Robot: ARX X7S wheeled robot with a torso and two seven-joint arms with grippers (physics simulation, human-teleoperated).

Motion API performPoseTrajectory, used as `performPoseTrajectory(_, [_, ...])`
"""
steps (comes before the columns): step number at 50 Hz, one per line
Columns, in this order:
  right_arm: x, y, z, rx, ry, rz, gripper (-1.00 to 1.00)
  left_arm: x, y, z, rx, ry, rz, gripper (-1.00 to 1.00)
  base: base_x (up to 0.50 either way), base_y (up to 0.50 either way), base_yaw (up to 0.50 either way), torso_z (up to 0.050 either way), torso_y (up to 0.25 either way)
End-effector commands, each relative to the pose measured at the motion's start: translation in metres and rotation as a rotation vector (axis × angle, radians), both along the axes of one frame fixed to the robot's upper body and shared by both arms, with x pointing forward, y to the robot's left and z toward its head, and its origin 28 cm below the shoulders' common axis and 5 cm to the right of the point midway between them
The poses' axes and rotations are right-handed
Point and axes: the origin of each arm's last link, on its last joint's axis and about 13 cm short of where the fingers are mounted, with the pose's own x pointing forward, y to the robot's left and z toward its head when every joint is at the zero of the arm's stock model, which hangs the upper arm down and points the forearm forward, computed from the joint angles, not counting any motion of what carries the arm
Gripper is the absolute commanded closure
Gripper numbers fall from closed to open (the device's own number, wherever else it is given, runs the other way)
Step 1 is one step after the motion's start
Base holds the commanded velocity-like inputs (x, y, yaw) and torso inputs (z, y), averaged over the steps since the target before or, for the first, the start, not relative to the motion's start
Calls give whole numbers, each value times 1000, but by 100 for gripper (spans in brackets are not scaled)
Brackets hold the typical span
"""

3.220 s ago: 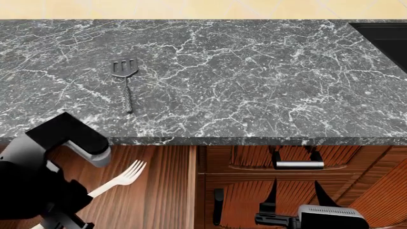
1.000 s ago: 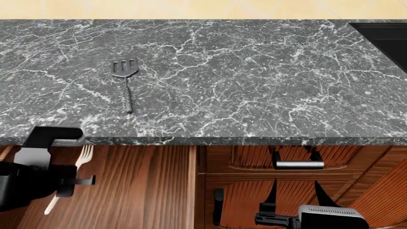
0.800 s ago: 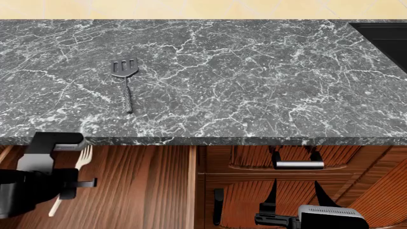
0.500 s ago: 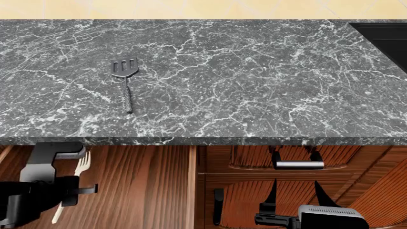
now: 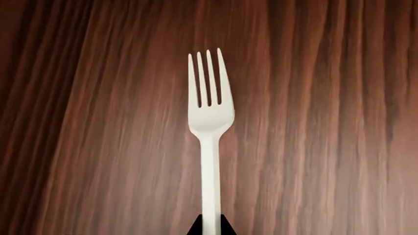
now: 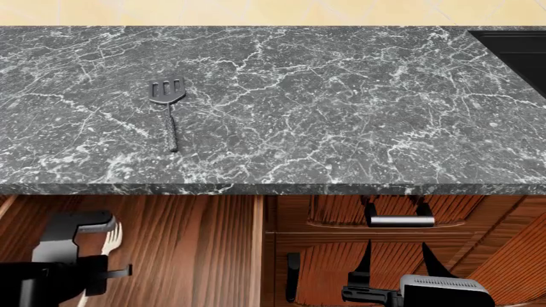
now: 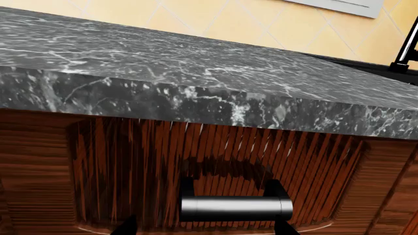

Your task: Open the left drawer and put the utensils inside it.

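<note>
The left drawer (image 6: 196, 256) stands pulled out under the counter edge, and its striped wooden floor (image 5: 98, 147) fills the left wrist view. My left gripper (image 6: 89, 272) is low over that floor at the drawer's left side, shut on the handle of the white fork (image 6: 111, 235). In the left wrist view, the fork (image 5: 210, 112) runs straight out from the gripper (image 5: 210, 229), tines away. The dark grey spatula (image 6: 171, 118) lies on the marble counter, head away from me. My right gripper (image 6: 397, 252) is open in front of the right drawer, holding nothing.
The right drawer's silver bar handle (image 7: 236, 208) sits just beyond my right gripper (image 7: 205, 230). A black cabinet door handle (image 6: 293, 275) is below the drawers. The dark sink (image 6: 512, 48) cuts into the counter's far right corner, with a faucet (image 7: 408, 49) beside it.
My left gripper has turned the fork from slanting to pointing away, then carried it down and toward me, lower over the drawer floor. Spatula and right arm have not moved.
</note>
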Motion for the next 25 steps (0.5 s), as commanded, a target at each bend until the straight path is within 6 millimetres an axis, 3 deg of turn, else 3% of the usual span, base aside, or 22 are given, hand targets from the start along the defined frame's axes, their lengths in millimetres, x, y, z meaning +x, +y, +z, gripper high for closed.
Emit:
performPoseTrajectory(1, [1, -1, -1, 3, 1, 0, -100, -1, 1, -10, 16, 35, 25, 100, 0, 0, 0, 0, 0])
performPoseTrajectory(2, [1, -1, -1, 4, 1, 0, -100, -1, 1, -10, 16, 36, 25, 100, 0, 0, 0, 0, 0])
performPoseTrajectory(3, [1, -1, -1, 3, 1, 0, -100, -1, 2, -10, 16, 37, 27, -100, 0, 0, 0, 0, 0])
performPoseTrajectory(14, [1, -1, -1, 3, 1, 0, -100, -4, 2, 5, 40, 3, 47, -100, 0, 0, 0, 0, 0])
performPoseTrajectory(25, [1, -1, -1, 3, 1, 0, -100, -13, -14, 58, 104, -110, 18, -100, 0, 0, 0, 0, 0])
